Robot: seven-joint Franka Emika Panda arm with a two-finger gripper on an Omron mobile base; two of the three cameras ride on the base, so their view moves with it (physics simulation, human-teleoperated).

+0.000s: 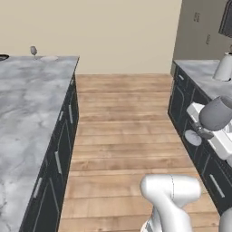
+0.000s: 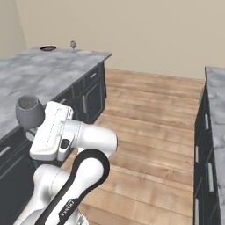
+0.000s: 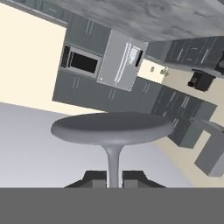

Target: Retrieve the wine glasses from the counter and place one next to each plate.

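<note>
Two small dark fingertips (image 3: 94, 178) closed in tight on the thin stem of a smoky-grey translucent wine glass (image 3: 113, 131), pinching it from both sides just above the bottom of the hand view, flat round foot spread wide straight ahead. Gripper (image 3: 113, 178) almost fully shut, glass firmly in its hold. From the right base view, same glass (image 2: 30, 112) carried out at the end of the white arm, rounded bowl tipped sideways with its open mouth facing up and left, hanging in front of the dark cabinet doors of the grey-veined white marble island (image 2: 35, 74). In the left base view, bowl (image 1: 216, 113) looming large at the right edge, foot turned toward the camera below and left of it, beside the dark grey cabinets of the marble counter (image 1: 199, 72). Far off on the island's back edge, second small stemmed glass (image 1: 33, 50) standing upright, just beside a plain off-white round plate (image 1: 49, 58). Dark navy plate (image 2: 48, 48) lying flat further left along the same edge. Faint lettering down the arm's dark lower link in the right base view, reading "FRANKA".
</note>
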